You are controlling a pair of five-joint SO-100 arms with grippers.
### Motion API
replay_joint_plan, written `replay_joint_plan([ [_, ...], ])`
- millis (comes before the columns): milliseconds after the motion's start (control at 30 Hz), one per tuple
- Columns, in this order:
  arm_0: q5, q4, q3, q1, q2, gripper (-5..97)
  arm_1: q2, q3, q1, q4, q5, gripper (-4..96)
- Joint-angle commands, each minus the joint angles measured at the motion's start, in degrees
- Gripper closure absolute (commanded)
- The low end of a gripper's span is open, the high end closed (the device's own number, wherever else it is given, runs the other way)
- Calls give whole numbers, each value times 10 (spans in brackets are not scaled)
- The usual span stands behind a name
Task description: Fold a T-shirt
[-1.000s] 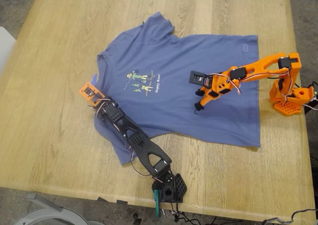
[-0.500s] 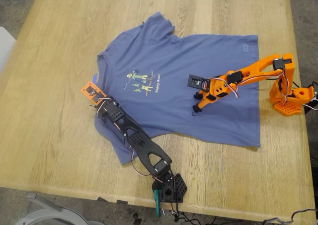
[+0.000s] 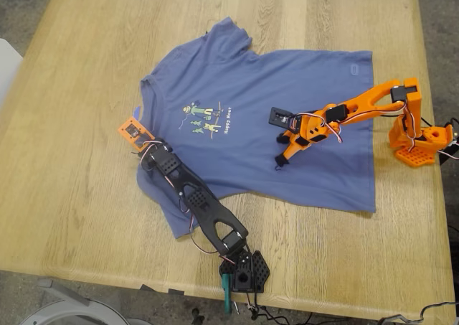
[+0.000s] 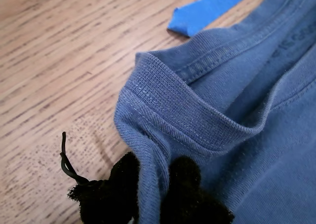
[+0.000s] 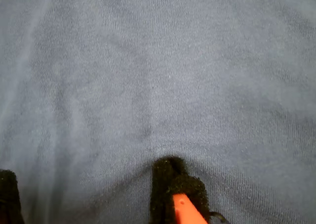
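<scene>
Wooden table [image 3: 79, 217] carries the slate-blue T-shirt [image 3: 287, 102], spread flat with its print facing up. At the collar by the exterior view's left, my first gripper [image 4: 157, 189] pinches the ribbed neckband between its black pads — a blue tape strip [image 4: 210, 9] lies just beside. My second gripper [image 5: 84, 184] presses on mid-shirt cloth, fingers spread

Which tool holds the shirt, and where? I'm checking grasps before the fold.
My first gripper pinches the T-shirt at its collar edge; my second gripper holds nothing.
</scene>
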Motion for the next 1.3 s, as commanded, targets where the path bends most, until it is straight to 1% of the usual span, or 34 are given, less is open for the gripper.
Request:
replay_joint_plan([
  [0, 4, 30, -25, 29, 52, 918, -36, -42, -2, -12, 1, 501],
  [300, 3, 69, -25, 56, 84, 918, -111, -121, -6, 9, 7, 522],
  [500, 1, 92, -25, 75, 109, 918, -126, -128, -6, 29, 4, 590],
  [567, 1, 105, -25, 78, 120, 918, -130, -129, -6, 42, 2, 641],
  [633, 0, 116, -25, 83, 132, 918, -134, -129, -7, 46, 1, 766],
  [700, -1, 132, -25, 87, 145, 918, -139, -129, -9, 46, 0, 802],
  [767, -2, 145, -25, 91, 156, 918, -142, -133, -9, 47, -1, 911],
  [967, -6, 156, -25, 112, 190, 918, -140, -143, 9, 46, -1, 912],
  [1267, -13, 153, -25, 170, 272, 918, -114, -179, 91, 10, -9, 913],
])
